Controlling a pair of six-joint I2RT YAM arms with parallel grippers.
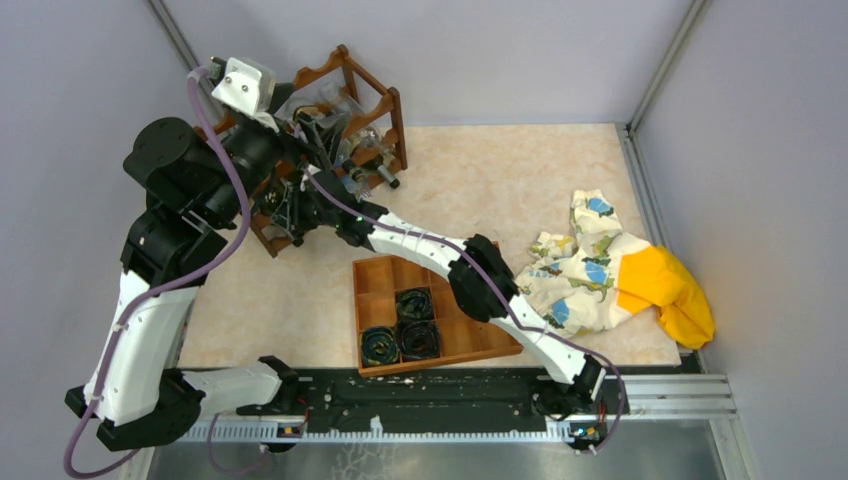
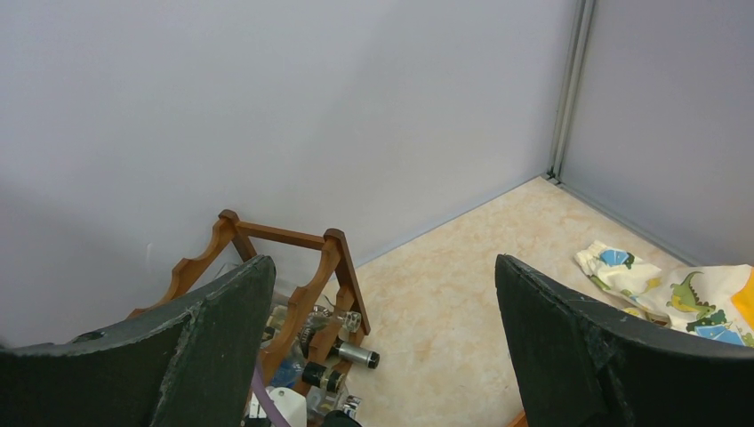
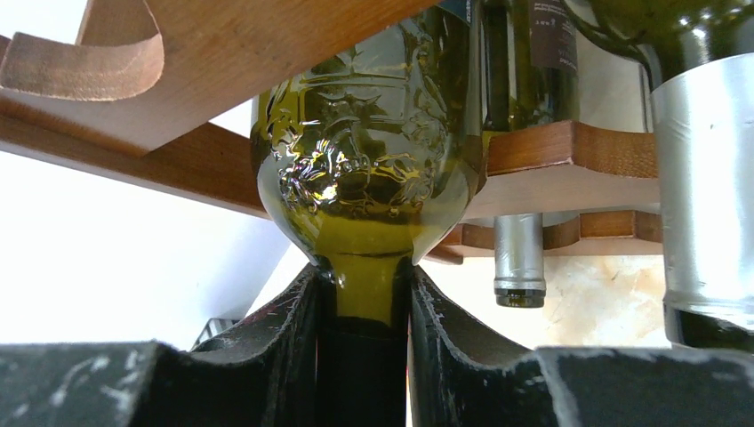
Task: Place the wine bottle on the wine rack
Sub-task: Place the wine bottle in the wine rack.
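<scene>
Wine rack (image 1: 396, 120) (crowded); open tabletop (image 1: 500, 180) rightward

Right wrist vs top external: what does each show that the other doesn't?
Right wrist only: the right fingers clamped on the neck of the wine bottle, its embossed shoulder sitting just under a rail of the wine rack, and a silver-foiled neck beside it.
Top external only: the left arm, the compartment tray, the dinosaur-print cloth and the yellow cloth.
Both: the wine rack with bottles already lying in it.
</scene>
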